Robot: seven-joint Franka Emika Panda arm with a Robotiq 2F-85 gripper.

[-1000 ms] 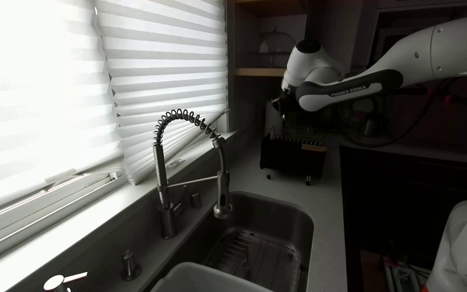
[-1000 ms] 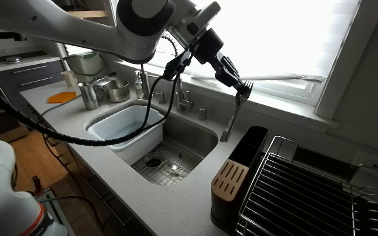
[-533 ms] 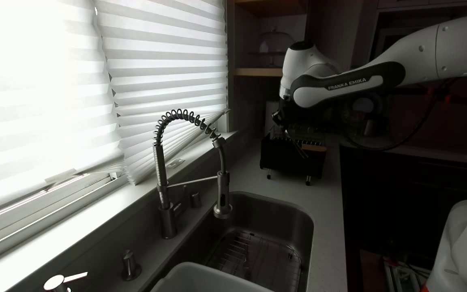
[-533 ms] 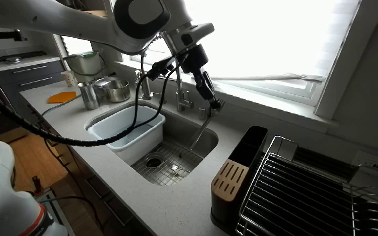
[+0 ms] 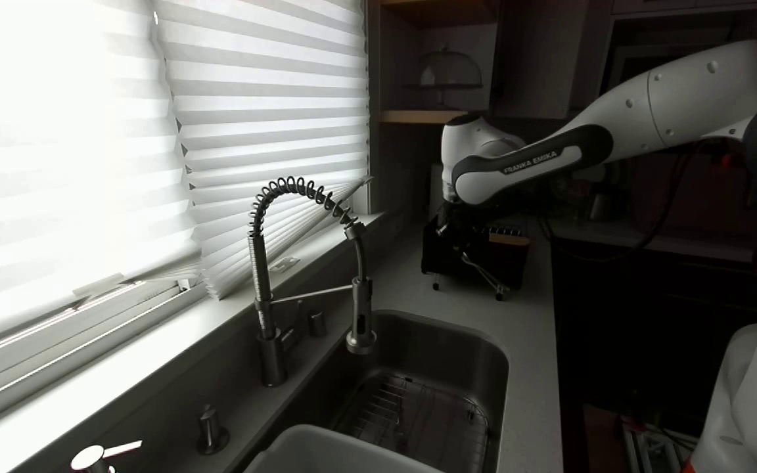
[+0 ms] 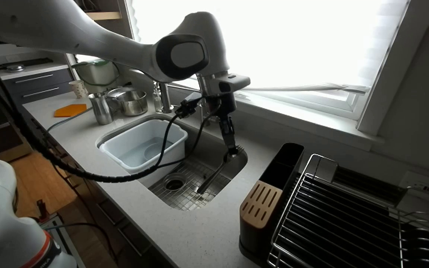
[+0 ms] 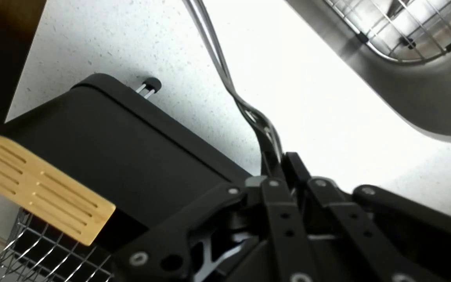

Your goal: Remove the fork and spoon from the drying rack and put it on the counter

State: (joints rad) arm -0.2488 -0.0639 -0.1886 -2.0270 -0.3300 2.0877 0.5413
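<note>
My gripper [image 6: 232, 151] is shut on the fork and spoon [image 6: 213, 178] near their heads, with the fork tines showing beside the fingertips. In the wrist view, my gripper [image 7: 281, 162] holds the fork and spoon [image 7: 218, 62], their two handles crossing and pointing away over the pale counter [image 7: 327, 102]. They also show in an exterior view [image 5: 481, 269] in front of the dark drying rack [image 5: 510, 259]. The rack's black caddy [image 7: 123, 145] lies beside the gripper in the wrist view. The spoon's bowl is mostly hidden. I cannot tell whether the handles touch the counter.
The steel sink [image 7: 425, 94] lies on one side of the gripper, the caddy with a wooden slotted lid [image 6: 261, 204] and wire rack [image 6: 333, 212] on the other. A white tub [image 6: 162, 163] sits in the sink. The coiled faucet [image 5: 261, 276] stands by the window.
My gripper has moved down toward the counter and, in an exterior view, to the left, away from the rack. The fork and spoon have stayed in its grip and moved down with it.
</note>
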